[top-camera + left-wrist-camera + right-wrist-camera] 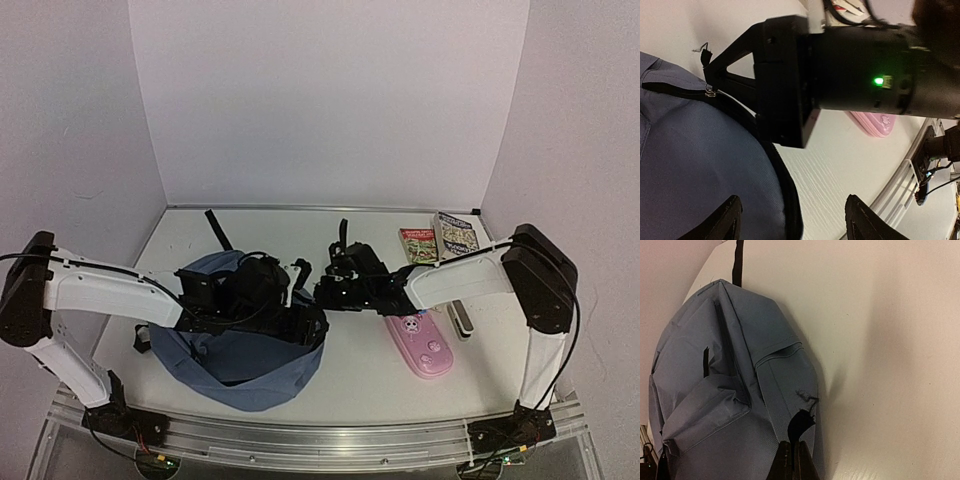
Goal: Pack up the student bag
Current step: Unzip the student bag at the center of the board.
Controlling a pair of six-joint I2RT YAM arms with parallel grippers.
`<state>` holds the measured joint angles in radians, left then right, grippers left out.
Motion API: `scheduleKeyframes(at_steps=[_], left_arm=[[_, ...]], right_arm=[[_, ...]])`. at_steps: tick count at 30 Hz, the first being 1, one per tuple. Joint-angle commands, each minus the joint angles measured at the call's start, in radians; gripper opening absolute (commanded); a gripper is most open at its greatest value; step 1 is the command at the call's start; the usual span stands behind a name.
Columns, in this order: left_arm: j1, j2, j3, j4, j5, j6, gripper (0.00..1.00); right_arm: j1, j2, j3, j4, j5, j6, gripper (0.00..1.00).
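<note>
Student bag [250,372] slumped on surface [400,395], left-centre, betw. both arms. L gripper [792,220] spread above bag's edge, holding nothing. R gripper [791,462] pressed together, pinching bag's black tab [800,422]. Pink case [420,345] lies near R arm.

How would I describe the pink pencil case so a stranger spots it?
Look at the right half of the white table, right of the blue backpack. Just nearer than two small books lies the pencil case, the only pink thing, long and rounded.
</note>
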<state>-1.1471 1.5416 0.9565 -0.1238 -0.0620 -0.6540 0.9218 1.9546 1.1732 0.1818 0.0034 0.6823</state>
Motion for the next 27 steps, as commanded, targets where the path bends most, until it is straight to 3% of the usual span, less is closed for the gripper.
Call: scheduleKeyframes(at_steps=[1,10,17,21,27], left_arm=[[-0.015,0.077,0.06,-0.021,-0.086,0.007,0.73],[-0.054,0.164,0.113,-0.077,-0.195,0.003,0.7],[-0.093,0.204,0.156,-0.196,-0.353,-0.061,0.38],[-0.108,0.185,0.123,-0.166,-0.37,-0.084,0.2],[-0.126,0.136,0.041,-0.09,-0.342,-0.083,0.01]], right_arm=[[0.006,-0.081,-0.024,0.032,0.025,0.03,0.0],[0.006,-0.109,-0.048,0.032,0.035,0.035,0.0],[0.006,-0.105,-0.044,0.032,0.036,0.039,0.0],[0.005,-0.105,-0.043,0.032,0.038,0.035,0.0],[0.006,-0.075,-0.019,0.033,0.023,0.032,0.0]])
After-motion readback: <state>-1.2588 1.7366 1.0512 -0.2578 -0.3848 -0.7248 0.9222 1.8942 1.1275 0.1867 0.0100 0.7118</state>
